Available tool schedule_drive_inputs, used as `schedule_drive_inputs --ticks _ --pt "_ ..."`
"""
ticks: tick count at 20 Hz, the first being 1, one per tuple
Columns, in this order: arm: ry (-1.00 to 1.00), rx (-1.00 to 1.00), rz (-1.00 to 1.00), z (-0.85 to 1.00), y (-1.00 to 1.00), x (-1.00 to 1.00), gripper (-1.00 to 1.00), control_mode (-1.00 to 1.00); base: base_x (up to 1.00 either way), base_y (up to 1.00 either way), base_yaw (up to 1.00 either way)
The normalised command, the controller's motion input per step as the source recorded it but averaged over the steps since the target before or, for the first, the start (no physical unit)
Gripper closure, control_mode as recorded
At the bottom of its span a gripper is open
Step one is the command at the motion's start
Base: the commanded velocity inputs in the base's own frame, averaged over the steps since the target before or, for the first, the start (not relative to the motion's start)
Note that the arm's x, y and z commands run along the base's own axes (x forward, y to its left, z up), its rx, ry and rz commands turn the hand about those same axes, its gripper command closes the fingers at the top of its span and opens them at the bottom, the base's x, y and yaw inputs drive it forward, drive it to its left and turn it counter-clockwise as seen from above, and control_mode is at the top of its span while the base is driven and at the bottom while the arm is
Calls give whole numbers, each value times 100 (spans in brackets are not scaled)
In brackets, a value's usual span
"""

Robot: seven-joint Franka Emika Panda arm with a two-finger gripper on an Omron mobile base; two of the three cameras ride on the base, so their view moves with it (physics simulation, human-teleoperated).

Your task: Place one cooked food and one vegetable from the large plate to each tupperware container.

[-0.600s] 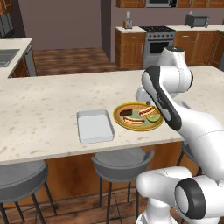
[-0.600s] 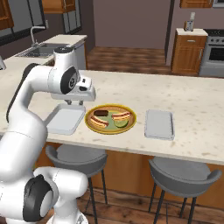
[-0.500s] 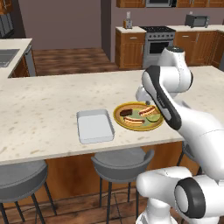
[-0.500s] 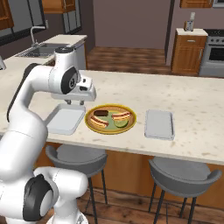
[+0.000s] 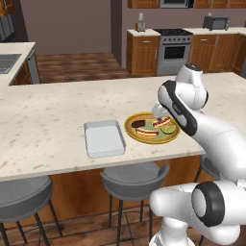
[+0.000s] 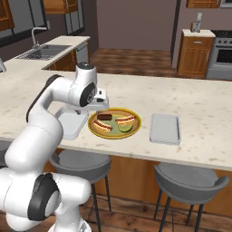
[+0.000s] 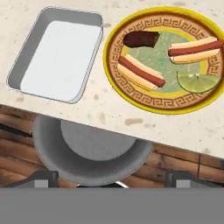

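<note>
A simulated kitchen with dark wood cabinets, a steel stove [image 5: 174,46] at the back and a long pale speckled stone counter [image 5: 48,120] running across the foreground; grey round bar stools [image 5: 133,176] stand under its near edge. No brand, label or writing can be read anywhere, only a Greek-key band printed round the plate.

The large round flat plate with an ochre-yellow rim and pale green centre [image 7: 114,65] sits near the counter's front edge. On it lie two hot dogs in buns [image 7: 140,71], a dark brown sausage-shaped piece [image 7: 141,39] and a green lime wedge [image 7: 197,81]. The brown piece is at the far side, one hot dog beside it, the other nearer the front, and the wedge is just beside that.

One shallow rectangular pale grey-white tupperware tray [image 7: 57,54] lies just beside the plate, apart from it. A second like tray [image 6: 165,128] lies on the plate's other side in the right base view.

The white arm's gripper [image 6: 101,102] hangs over the plate's edge; its fingers stand wide apart, with nothing between them.
</note>
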Motion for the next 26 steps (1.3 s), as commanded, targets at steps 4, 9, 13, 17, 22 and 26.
schedule_drive_inputs --ticks 4,9,13,17,22,26 --pt "1 -21 18 -82 39 7 -100 -100 0 0 0" --pt "2 -21 10 -67 -5 64 -100 -100 0 0 0" --pt "7 0 16 -30 -24 76 -100 -100 0 0 0" --pt "15 0 12 -23 -7 62 -100 -100 0 0 0" --pt "17 0 8 -19 0 55 -100 -100 0 0 0" --pt "3 0 2 -39 0 25 -100 -100 0 0 0"
